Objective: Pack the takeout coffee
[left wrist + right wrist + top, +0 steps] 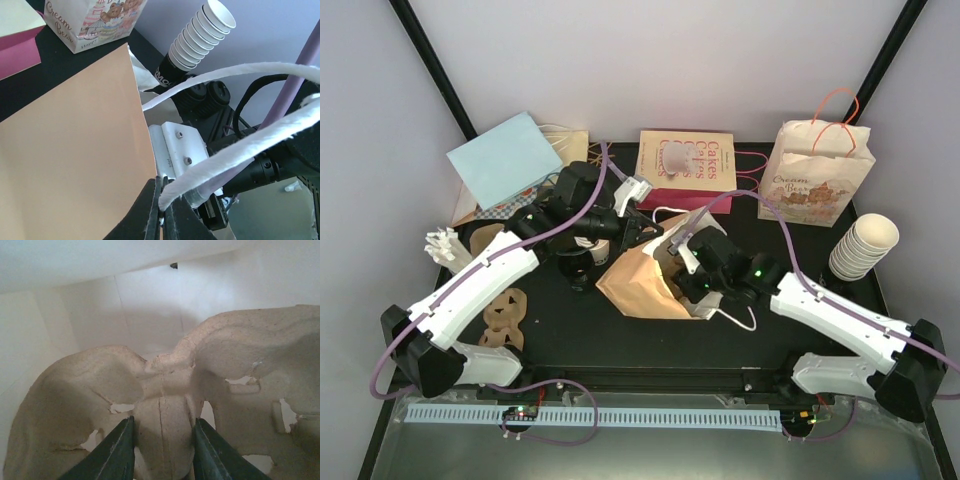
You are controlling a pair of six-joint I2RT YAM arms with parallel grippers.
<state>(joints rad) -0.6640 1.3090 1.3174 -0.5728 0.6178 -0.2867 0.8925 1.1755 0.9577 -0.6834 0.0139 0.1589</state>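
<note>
dark fingers of the right tool point(163, 421) are standing closest to the lens, clamping the middle ridge of a pale, rough pulp carrier point(240, 355) from both sides. the carrier is sitting inside a brown paper bag point(635, 285), whose white inner walls are filling the rest of that wrist view. in the left wrist view the left tool point(161, 202) is pinching shut on a white twisted handle point(240, 140) of the bag, and the bag's flat tan side is spreading out just beside it. from above, the bag is lying tilted on the black bench point(580, 340) between the two arms, its mouth facing the right arm. a stack of cups point(200, 37) is standing near the bench's right edge. the takeout coffee, a pale printed cup, is showing partly in the top view, under the left arm, just left of the bag; a dark shape beside it is too hidden to name.
</note>
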